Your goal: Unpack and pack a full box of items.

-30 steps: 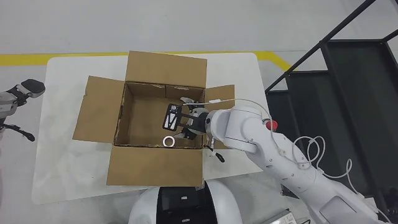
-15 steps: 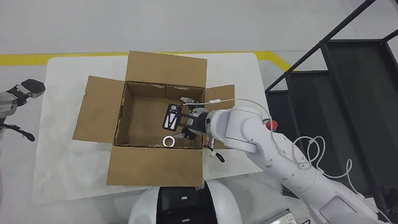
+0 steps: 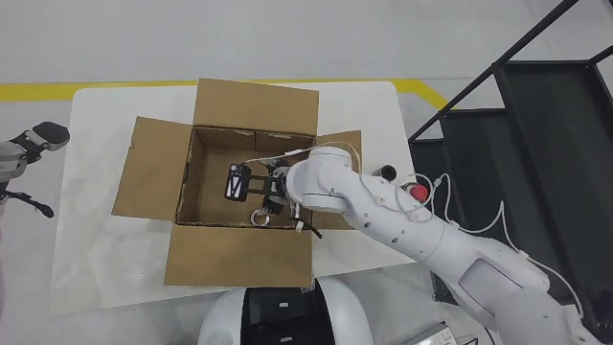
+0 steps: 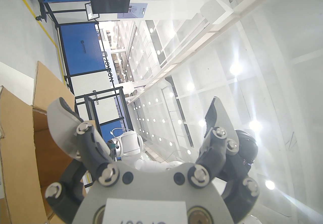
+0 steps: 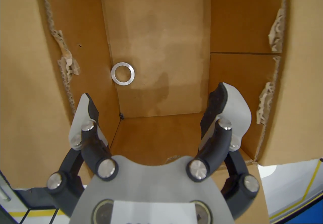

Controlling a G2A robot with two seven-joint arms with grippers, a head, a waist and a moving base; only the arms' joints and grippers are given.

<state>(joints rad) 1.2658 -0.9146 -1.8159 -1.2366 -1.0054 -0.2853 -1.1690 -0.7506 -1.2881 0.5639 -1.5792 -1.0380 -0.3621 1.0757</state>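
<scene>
Right wrist view: the right hand [image 5: 154, 106] is held wide open over the box [image 5: 246, 15]; the ring [image 5: 123, 73] lies flat inside by a wall, so the wall could be struck instead.

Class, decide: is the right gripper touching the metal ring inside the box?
Apart. The right wrist view shows bare cardboard between the fingertips of the open right gripper and the metal ring, which lies on the floor of the box.
</scene>
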